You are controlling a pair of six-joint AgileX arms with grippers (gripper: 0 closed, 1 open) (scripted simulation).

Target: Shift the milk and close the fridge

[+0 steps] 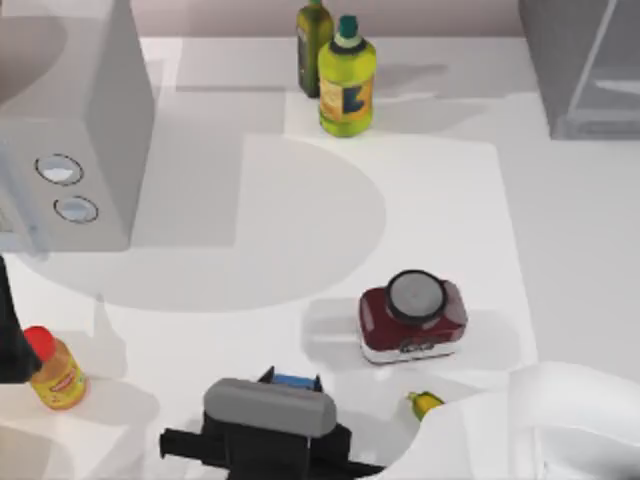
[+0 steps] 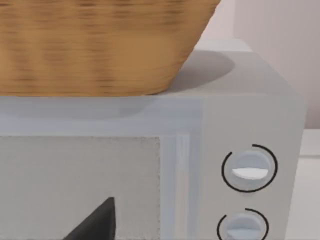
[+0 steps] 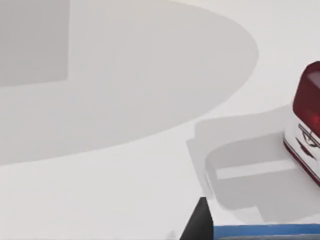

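Note:
The milk [image 1: 296, 383] stands near the table's front edge at the middle, with its blue top peeking out from under my right gripper [image 1: 293, 377]. That gripper reaches in from the bottom right, and its dark fingers [image 3: 198, 222] press against the carton's sides. In the right wrist view the milk [image 3: 265, 231] is a blue strip touching one finger. The fridge [image 1: 575, 70] is the dark-grey box at the back right corner. My left arm [image 1: 10, 340] is parked at the left edge.
A red jar [image 1: 412, 318] sits just right of the milk. A yellow red-capped bottle [image 1: 55, 372] is at front left. The grey box with two rings [image 1: 70, 150] fills the back left, with a wicker basket [image 2: 100, 45] on top. Two oil bottles [image 1: 346, 80] stand at the back.

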